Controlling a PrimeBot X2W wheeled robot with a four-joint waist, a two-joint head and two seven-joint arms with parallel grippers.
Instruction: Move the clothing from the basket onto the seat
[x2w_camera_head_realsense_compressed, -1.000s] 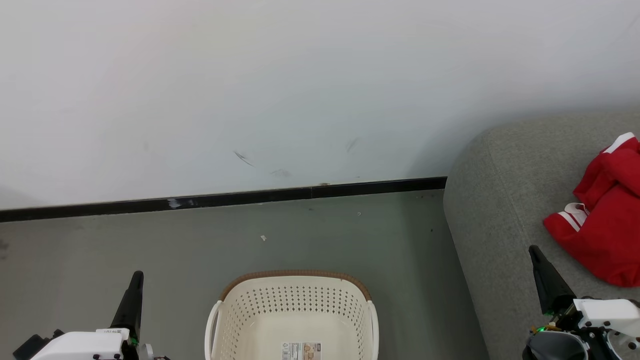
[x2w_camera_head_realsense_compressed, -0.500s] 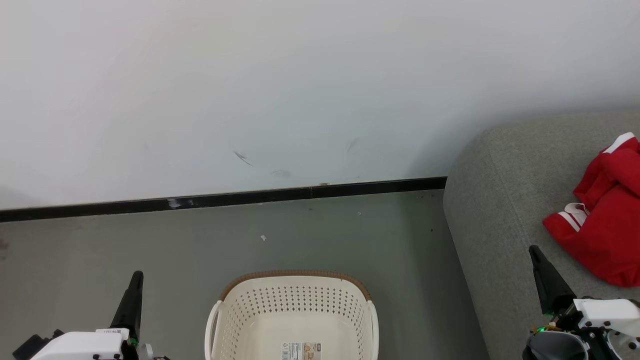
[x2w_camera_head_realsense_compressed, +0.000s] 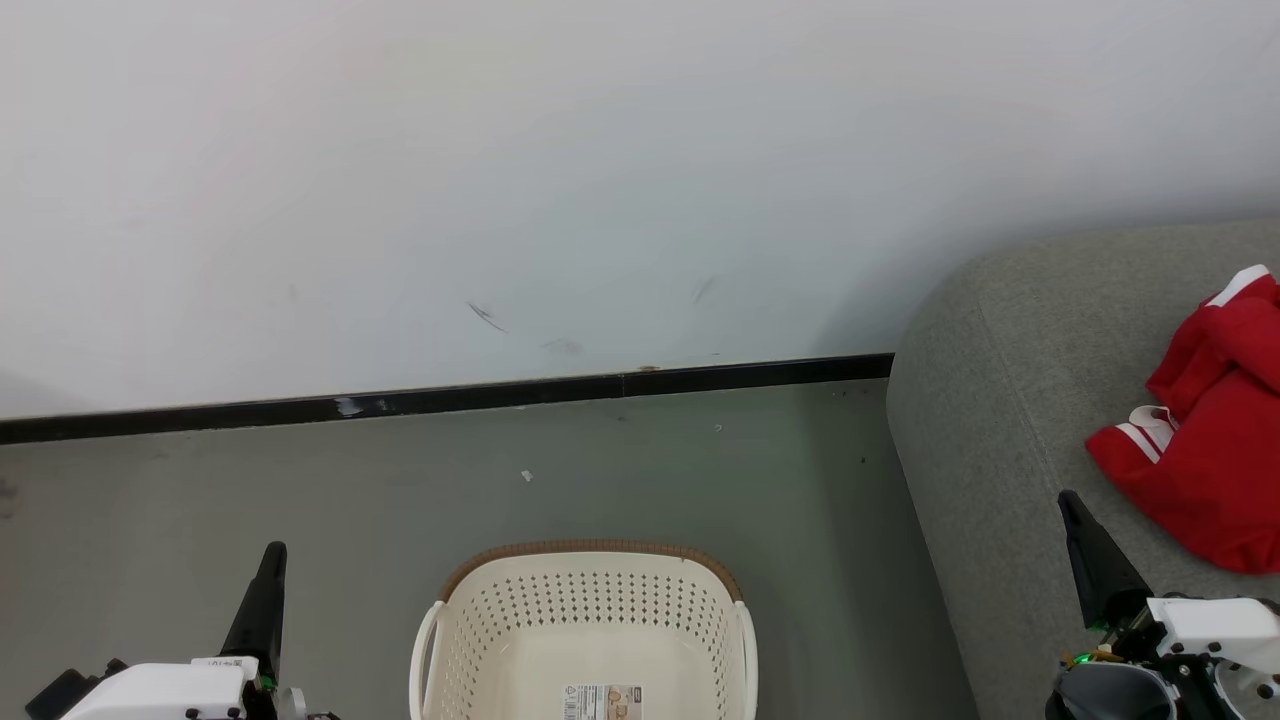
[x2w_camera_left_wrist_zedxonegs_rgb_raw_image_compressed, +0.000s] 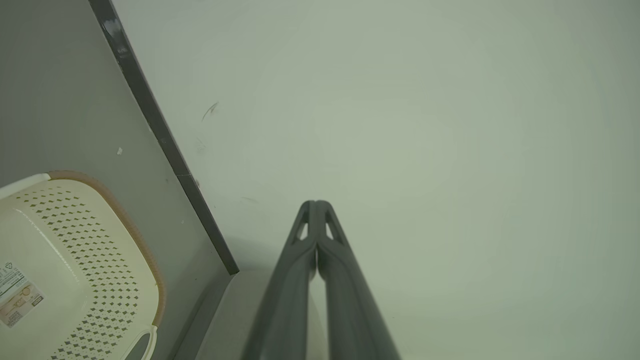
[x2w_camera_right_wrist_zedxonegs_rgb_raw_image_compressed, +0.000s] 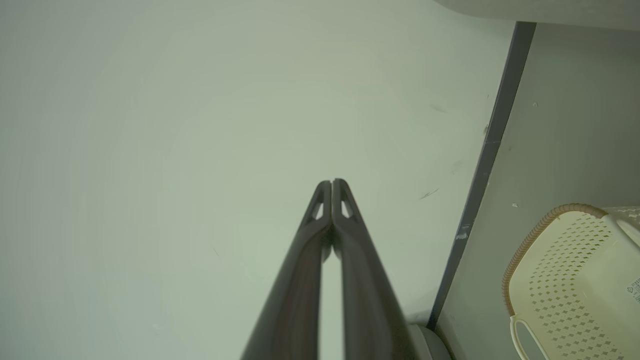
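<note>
At the lower corners of my head view, the left gripper (x2w_camera_head_realsense_compressed: 274, 552) and right gripper (x2w_camera_head_realsense_compressed: 1068, 498) point upward. My wrist views show each pair of tips pressed together, holding nothing. At the right edge the clothing (x2w_camera_head_realsense_compressed: 1215, 450) lies on the seat (x2w_camera_head_realsense_compressed: 1000, 420); the basket (x2w_camera_head_realsense_compressed: 590, 600) sits bottom centre.

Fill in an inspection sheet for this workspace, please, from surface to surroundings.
Surface: grey floor.
Job's things: red clothing lies crumpled on the grey seat; basket stands on the floor, its visible inside holding just a sticker.
Clutter: one small white scrap on the floor.
Grippers: left gripper shut, holding nothing; right gripper shut, holding nothing.
Cables: nothing seen.
Surroundings: white wall with dark scuffs, black baseboard.
</note>
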